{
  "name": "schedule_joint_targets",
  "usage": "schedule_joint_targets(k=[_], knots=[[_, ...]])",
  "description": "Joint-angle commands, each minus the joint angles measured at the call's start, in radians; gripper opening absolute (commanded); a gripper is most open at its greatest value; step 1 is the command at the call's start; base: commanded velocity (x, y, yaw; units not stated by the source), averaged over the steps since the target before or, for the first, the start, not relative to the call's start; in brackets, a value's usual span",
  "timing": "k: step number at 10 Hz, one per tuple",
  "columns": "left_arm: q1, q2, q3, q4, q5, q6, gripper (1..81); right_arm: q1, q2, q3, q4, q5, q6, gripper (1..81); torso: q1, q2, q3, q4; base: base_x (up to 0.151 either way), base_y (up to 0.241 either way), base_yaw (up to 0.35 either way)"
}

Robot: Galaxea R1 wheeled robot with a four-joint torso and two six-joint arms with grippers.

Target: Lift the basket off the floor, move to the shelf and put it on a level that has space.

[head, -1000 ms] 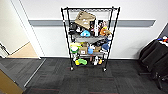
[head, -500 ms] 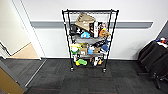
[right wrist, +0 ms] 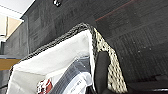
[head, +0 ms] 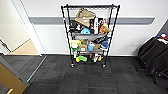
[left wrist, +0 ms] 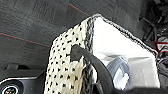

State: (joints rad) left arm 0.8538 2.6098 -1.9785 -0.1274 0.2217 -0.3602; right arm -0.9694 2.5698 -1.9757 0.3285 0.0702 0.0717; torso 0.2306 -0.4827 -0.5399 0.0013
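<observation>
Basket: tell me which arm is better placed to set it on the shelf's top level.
Neither alone, by my judgement. The left wrist view shows one end of the basket close up, the right wrist view the other end, so each arm seems to carry an end. The top level of the shelf looks bare; both should lift together.

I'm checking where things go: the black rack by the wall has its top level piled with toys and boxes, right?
Not quite. In the head view the shelf does stand by the wall, but its top level is bare; the toys and boxes crowd the lower tiers.
</observation>
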Motion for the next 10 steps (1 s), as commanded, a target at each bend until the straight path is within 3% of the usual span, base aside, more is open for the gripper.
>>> schedule_joint_targets(k=[1,2,3,8,9,10], knots=[[-0.115,-0.026,0.027,-0.012,0.031,0.004,1.0,0.093,-0.030,0.031,0.004,-0.024,0.003,1.0,-0.064,0.099,0.000,0.000,0.000,0.000,0.000],[-0.111,-0.028,0.027,-0.012,0.030,0.006,1.0,0.089,-0.030,0.031,0.004,-0.026,0.003,1.0,-0.021,0.032,0.000,0.000,0.000,0.000,0.000],[-0.104,-0.031,0.029,-0.012,0.030,0.006,1.0,0.085,-0.029,0.031,0.004,-0.026,0.002,1.0,-0.032,0.049,0.051,0.000,0.000,0.000,0.000],[-0.069,-0.062,0.059,-0.011,0.028,0.009,1.0,0.054,-0.014,0.048,0.003,-0.024,-0.007,1.0,-0.042,0.064,0.156,0.000,0.000,0.000,0.000],[-0.065,-0.069,0.067,-0.011,0.028,0.010,1.0,0.048,-0.014,0.052,0.003,-0.024,-0.007,1.0,-0.043,0.064,0.236,0.000,0.000,0.000,0.000],[-0.055,-0.075,0.076,-0.009,0.028,0.016,1.0,0.040,-0.014,0.058,0.003,-0.024,-0.009,1.0,-0.044,0.064,0.136,0.000,0.000,0.000,0.000]])
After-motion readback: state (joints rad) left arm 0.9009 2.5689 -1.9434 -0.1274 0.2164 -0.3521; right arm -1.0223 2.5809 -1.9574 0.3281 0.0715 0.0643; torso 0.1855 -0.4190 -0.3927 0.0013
